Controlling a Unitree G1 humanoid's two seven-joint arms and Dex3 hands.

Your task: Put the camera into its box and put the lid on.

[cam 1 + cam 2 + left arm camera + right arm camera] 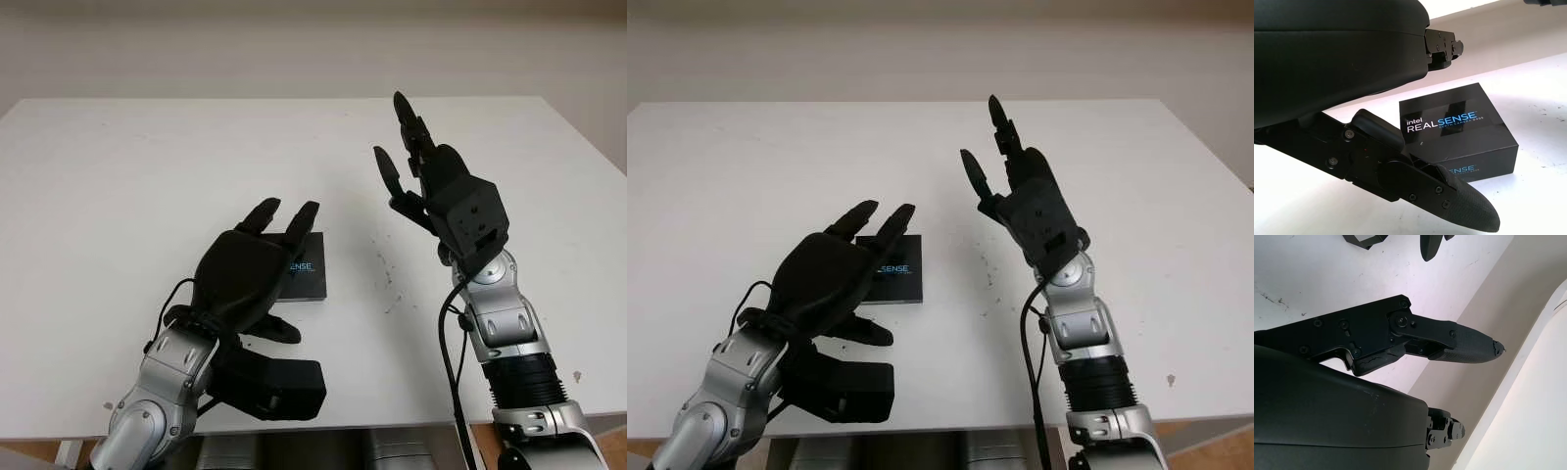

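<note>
White table (118,196): left hand (245,274) open over box (306,274); right hand (431,186) open, raised.

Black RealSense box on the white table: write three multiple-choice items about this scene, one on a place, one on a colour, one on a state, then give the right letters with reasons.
1. Where is the black box?
A. Beneath the left hand's fingertips
B. Under the right hand
C. At the table's far edge

2. What colour is the table?
A. Wood brown
B. White
C. Grey

3. How does the box stand?
A. Open, lid beside it
B. Closed, printed lid on top
C. Tipped on its side

Answers:
1. A: the left hand hovers over the box's near side, fingertips above it, while the right hand is raised apart to the side.
2. B: the bare surface is white all around.
3. B: the left wrist view shows the lid with its Intel RealSense print seated flat on the box.
</note>
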